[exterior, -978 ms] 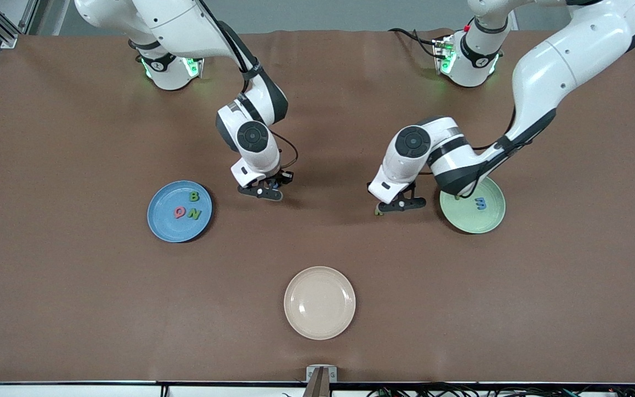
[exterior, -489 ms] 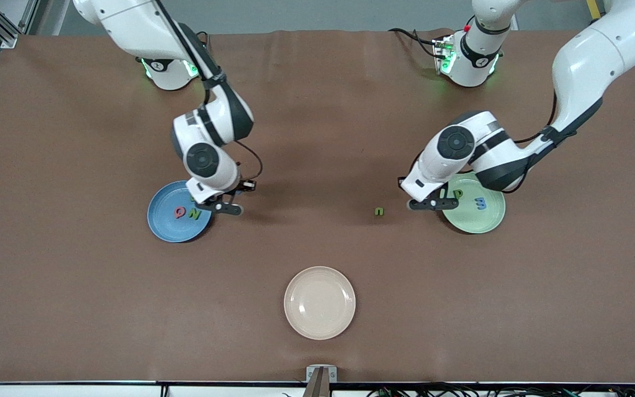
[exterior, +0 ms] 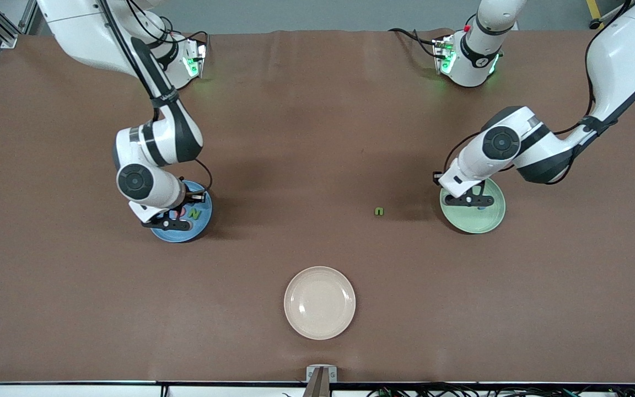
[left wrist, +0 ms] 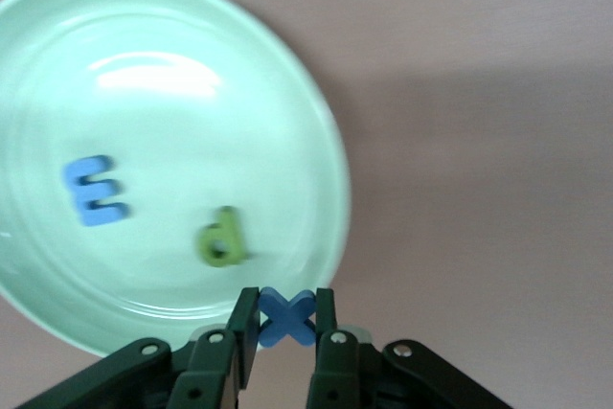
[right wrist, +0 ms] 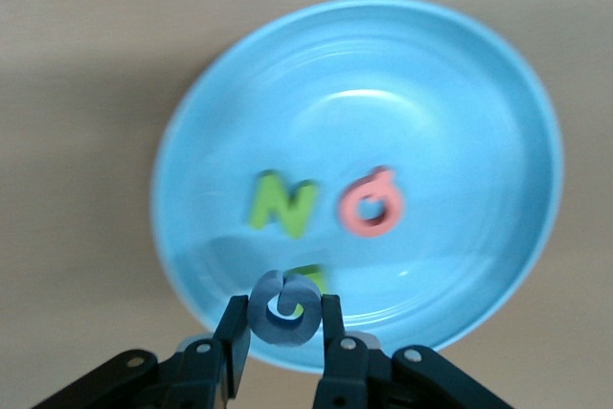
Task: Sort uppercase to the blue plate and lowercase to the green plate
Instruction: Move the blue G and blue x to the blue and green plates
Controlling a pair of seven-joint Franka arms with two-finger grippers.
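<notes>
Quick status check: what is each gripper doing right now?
Left gripper: shut on the blue x, over the green plate.
Right gripper: shut on the blue G, over the blue plate.

Beige plate [exterior: 319, 302] taken as landmark. Blue plate [exterior: 200, 227] farther from the camera than it, toward the right arm's end, with a green N [exterior: 194, 213] on it and the right gripper [exterior: 170, 224] over it. Green plate [exterior: 483, 219] farther too, toward the left arm's end, under the left gripper [exterior: 467, 200]. Small green letter [exterior: 379, 210] on bare table beside the green plate, apart from it.
</notes>
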